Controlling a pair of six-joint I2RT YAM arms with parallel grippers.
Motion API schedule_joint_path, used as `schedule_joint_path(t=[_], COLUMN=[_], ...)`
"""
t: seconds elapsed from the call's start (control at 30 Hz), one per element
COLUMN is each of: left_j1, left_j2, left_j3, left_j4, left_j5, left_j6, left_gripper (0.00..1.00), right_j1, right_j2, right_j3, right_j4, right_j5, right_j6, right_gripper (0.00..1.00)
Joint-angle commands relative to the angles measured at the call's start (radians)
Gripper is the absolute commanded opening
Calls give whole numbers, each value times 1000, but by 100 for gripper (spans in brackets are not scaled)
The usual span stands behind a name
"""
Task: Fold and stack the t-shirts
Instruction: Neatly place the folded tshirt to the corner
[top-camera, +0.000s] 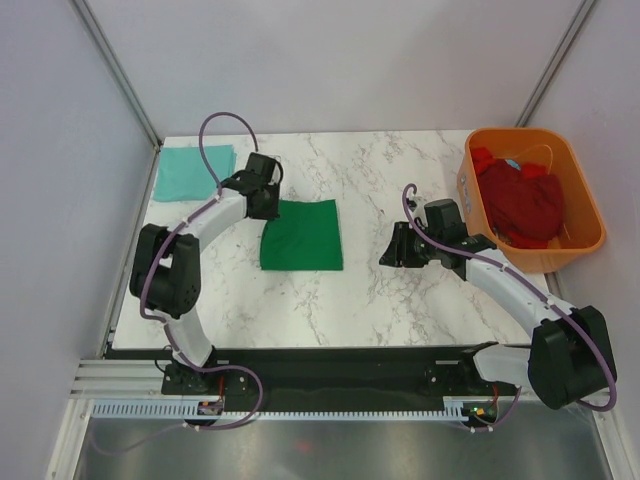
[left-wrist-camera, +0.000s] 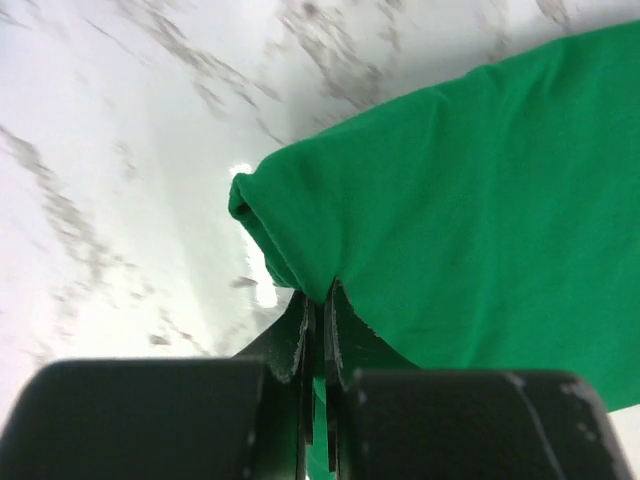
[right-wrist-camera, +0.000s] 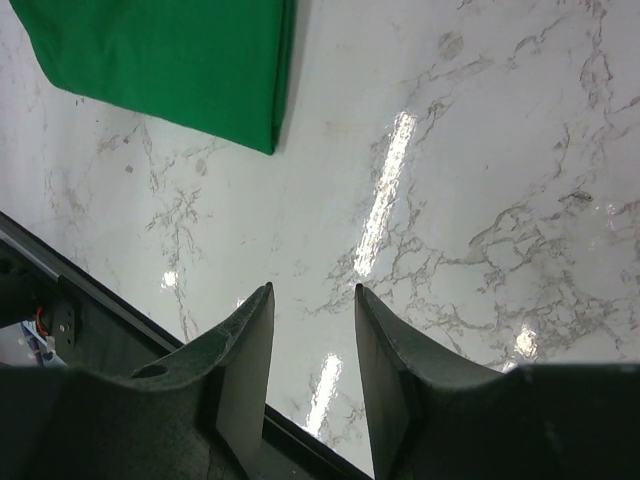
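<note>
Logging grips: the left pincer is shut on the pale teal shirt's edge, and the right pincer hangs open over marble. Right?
Not quite: the left pincer is shut on the green shirt, as the left wrist view shows. The rest holds.

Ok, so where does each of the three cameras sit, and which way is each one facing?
Top external: above and behind the robot, facing down at the marble table; left arm and right arm show, bases at bottom.
Left wrist: on the left arm, facing along the left hand, shut on the green t-shirt's edge.
Right wrist: on the right arm, facing down at marble past the open right hand.
Shared: the green t-shirt, in all three.
</note>
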Motion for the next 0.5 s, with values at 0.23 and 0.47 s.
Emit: schedule_joint_path(t=[0.23,0.47], left_j1=[214,283], left_j2=[-25,37], left_j3=[225,383], left_j4=[10,10], left_j5=[-40,-115], left_j6=[318,404], left_gripper=[2,2], right_j1=[1,1], right_j2=[15,64], right_j3=[61,107], right_j4=[33,50], right_j5=[-11,-19], right_j6=[-30,-56], right_gripper=[46,46])
